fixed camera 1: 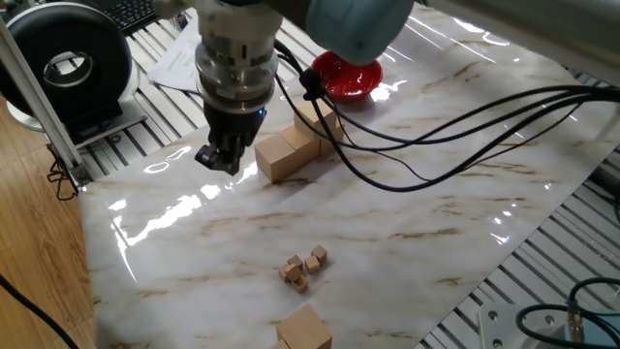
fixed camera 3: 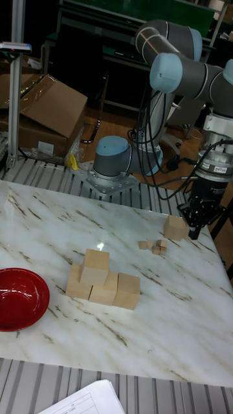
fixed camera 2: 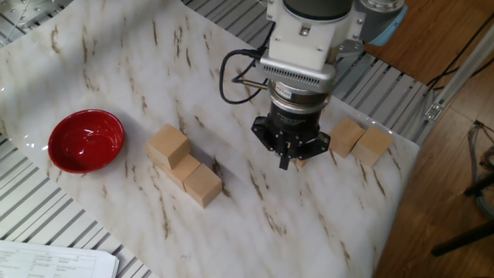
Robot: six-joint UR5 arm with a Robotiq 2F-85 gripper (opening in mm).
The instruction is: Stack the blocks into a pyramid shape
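A stepped stack of tan wooden blocks [fixed camera 3: 103,284] stands mid-table, three in the bottom row and one block [fixed camera 2: 168,144] on top at its bowl-side end. Two loose blocks [fixed camera 2: 345,137] [fixed camera 2: 374,145] sit side by side near the table edge; the tall fixed view shows one of them [fixed camera 3: 175,228]. My gripper [fixed camera 2: 286,161] hangs high above the table between the stack and the loose blocks. Its fingers look shut with nothing held. It also appears beside the stack [fixed camera 1: 291,145], as gripper [fixed camera 1: 218,160], and in the tall view as gripper [fixed camera 3: 193,233].
A red bowl [fixed camera 2: 86,140] sits beyond the stack's tall end. Several tiny wooden cubes [fixed camera 1: 302,267] lie clustered near the loose blocks, partly hidden under the gripper in the other fixed view. Black cables trail over the table [fixed camera 1: 436,223] behind the arm. Papers [fixed camera 2: 54,259] lie off the table.
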